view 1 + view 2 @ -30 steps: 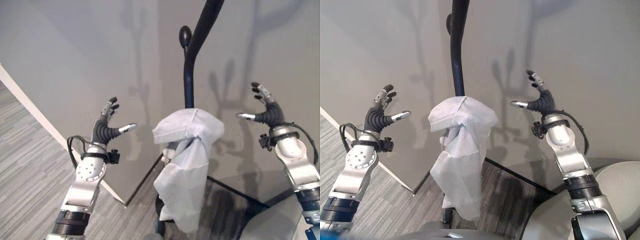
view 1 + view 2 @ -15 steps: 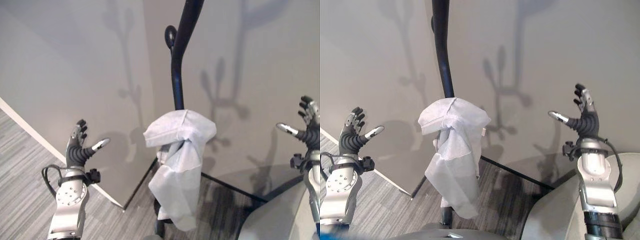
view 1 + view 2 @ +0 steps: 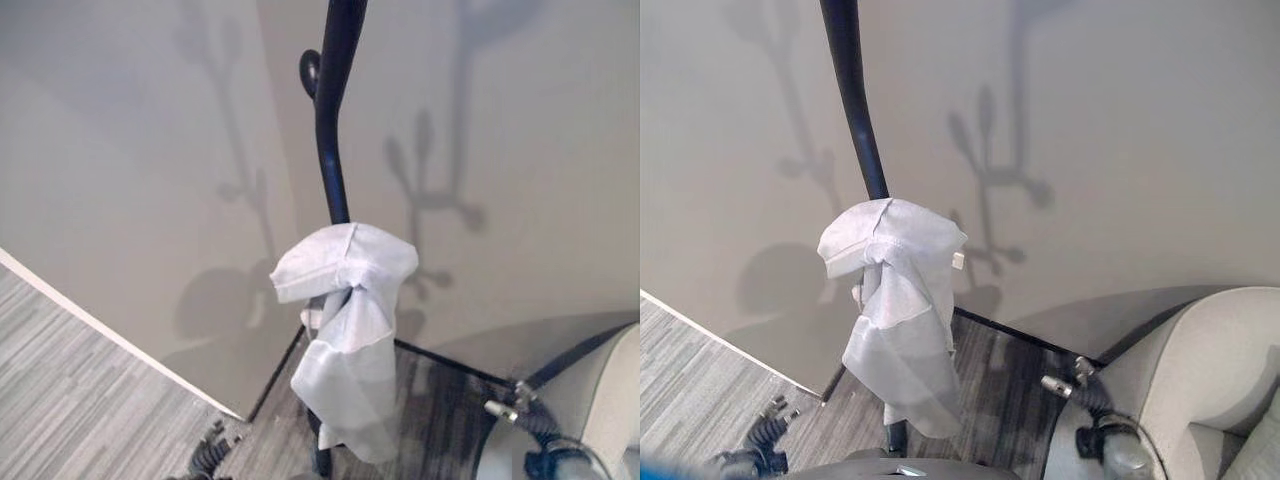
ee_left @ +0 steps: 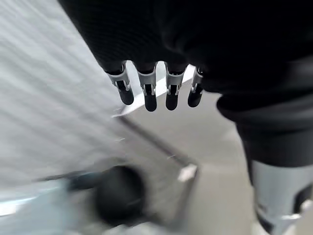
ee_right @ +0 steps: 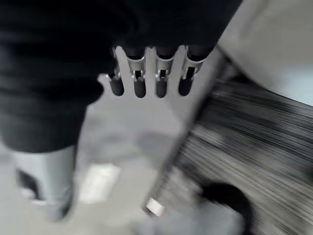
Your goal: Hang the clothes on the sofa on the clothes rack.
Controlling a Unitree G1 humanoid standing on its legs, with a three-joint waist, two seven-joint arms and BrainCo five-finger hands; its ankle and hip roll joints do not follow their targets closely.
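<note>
The left hand point(image 3: 765, 432) sits low at about 7 o'clock in the right eye view, just above the grey striped floor point(image 3: 80, 370). In its own wrist view the fingers point(image 4: 146, 93) point out straight in a row with small gaps between them, and they hold nothing. So this hand is spread out and empty.

In the middle stands the clothes rack point(image 3: 330, 150), a thin black pole that goes up toward 12 o'clock. A small black knob point(image 3: 310, 72) sticks out near its top. The pole stands close to a plain grey wall point(image 3: 1120, 150), in a corner.

The white cloth point(image 3: 345, 330) hangs on the pole, about halfway down. Its top is bunched up into a soft lump, like a puffy hat, and it wraps around the pole. Below the lump it looks twisted or tied. Then a long loose part hangs down toward 6 o'clock, with soft folds. The cloth is thin and pale. No hand touches it.

At about 4 o'clock is the rounded edge of the grey sofa point(image 3: 1200, 360).

The right hand point(image 3: 1080, 385) is low at about 5 o'clock, next to the sofa. In its wrist view the fingers point(image 5: 139, 81) are straight, a little apart, and empty.
</note>
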